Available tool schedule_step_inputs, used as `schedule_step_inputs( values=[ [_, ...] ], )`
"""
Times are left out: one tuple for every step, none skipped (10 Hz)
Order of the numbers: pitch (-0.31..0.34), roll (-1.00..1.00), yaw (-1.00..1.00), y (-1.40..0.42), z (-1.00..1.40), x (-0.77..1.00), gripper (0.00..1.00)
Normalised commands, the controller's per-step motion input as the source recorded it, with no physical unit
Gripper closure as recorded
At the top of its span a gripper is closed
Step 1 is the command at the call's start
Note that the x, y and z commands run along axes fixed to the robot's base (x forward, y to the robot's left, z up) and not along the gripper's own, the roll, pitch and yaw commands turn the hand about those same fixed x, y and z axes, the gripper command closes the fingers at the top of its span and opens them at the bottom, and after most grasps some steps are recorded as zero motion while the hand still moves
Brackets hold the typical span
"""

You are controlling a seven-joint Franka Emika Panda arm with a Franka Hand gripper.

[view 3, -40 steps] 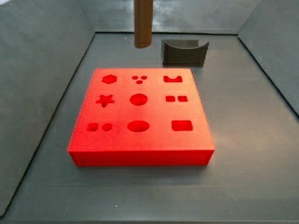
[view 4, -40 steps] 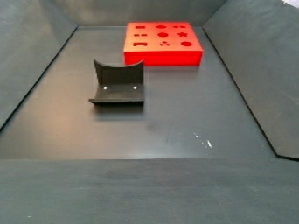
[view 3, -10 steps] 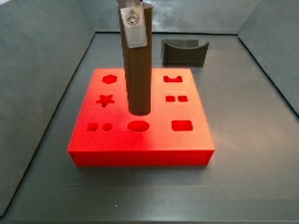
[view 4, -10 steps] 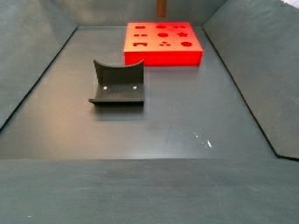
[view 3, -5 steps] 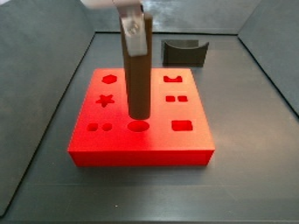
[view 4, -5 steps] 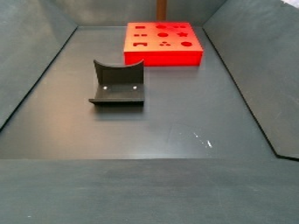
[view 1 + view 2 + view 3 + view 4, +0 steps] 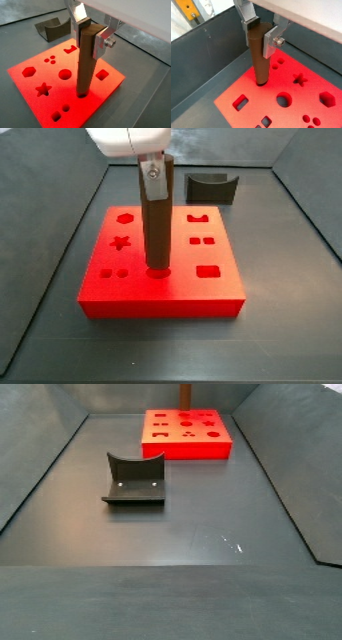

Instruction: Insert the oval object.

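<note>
While the red block (image 7: 160, 258) sits close to the holder (image 7: 134, 480), the gripper (image 7: 89, 31) clamps the upright oval object (image 7: 155, 223) (tip at a near-row hole), so lower it straight, staying vertical.

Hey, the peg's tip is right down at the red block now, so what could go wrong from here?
1. The oval object stands with its tip at a hole in the red block. If the oval outlines are slightly turned against each other, it may jam rather than slide in.

2. The hand grips only the peg's top, so pushing against a jam could tilt the long peg between the fingers.

3. Neighbouring holes sit close; a small sideways slip might catch an edge.
</note>
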Motion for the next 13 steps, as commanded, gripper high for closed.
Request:
schedule_step_inputs(
  values=[
    [0.0, 0.1, 0.02, -0.1, -0.14, 0.16, 1.0],
    [0.0, 0.11, 0.04, -0.17, -0.12, 0.2, 1.0],
    [0.0, 0.12, 0.08, -0.17, -0.13, 0.29, 1.0],
    [0.0, 0.08, 0.08, -0.03, -0.16, 0.21, 1.0],
    [0.0, 0.07, 0.11, 0.0, -0.17, 0.06, 1.0],
    [0.0, 0.04, 0.07, 0.05, -0.1, -0.08, 1.0],
    [0.0, 0.01, 0.01, 0.0, -0.01, -0.19, 1.0],
    [0.0, 0.02, 0.03, 0.0, 0.0, -0.15, 1.0],
    [0.0, 0.0, 0.05, 0.0, 0.0, -0.1, 1.0],
    [0.0, 0.02, 0.1, 0.02, -0.09, 0.0, 1.0],
    [0.0, 0.04, 0.21, 0.17, -0.15, 0.12, 1.0],
    [0.0, 0.05, 0.23, 0.15, -0.13, 0.14, 1.0],
    [0.0, 0.0, 0.0, 0.0, -0.03, 0.0, 1.0]
  ],
)
